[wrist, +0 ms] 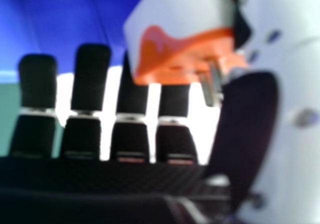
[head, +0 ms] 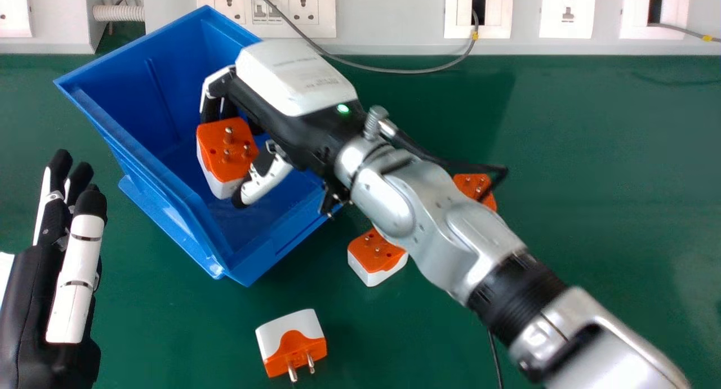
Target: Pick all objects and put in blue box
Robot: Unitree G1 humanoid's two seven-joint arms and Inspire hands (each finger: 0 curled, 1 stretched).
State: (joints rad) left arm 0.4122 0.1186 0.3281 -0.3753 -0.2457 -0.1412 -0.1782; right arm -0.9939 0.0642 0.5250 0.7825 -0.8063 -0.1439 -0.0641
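Note:
In the head view my right hand point(head: 281, 102) is over the blue box point(head: 174, 186), its fingers and thumb curled round an orange and white adapter point(head: 225, 150) whose pins point up. The right hand view shows that adapter point(wrist: 180, 49) between the fingers and the thumb point(wrist: 250, 124) of my right hand, with the box wall point(wrist: 60, 19) behind. Two more adapters lie on the table under and beside my right forearm: one point(head: 376, 256) and a partly covered one point(head: 475, 187). Another adapter point(head: 291, 344) lies nearer the front. My left hand point(head: 73, 254) rests at the left, fingers straight.
The green table point(head: 591, 180) runs back to a white panel with sockets point(head: 388, 12). A grey cable point(head: 394, 71) loops over the table's back edge. My right forearm point(head: 428, 226) crosses above the middle of the table.

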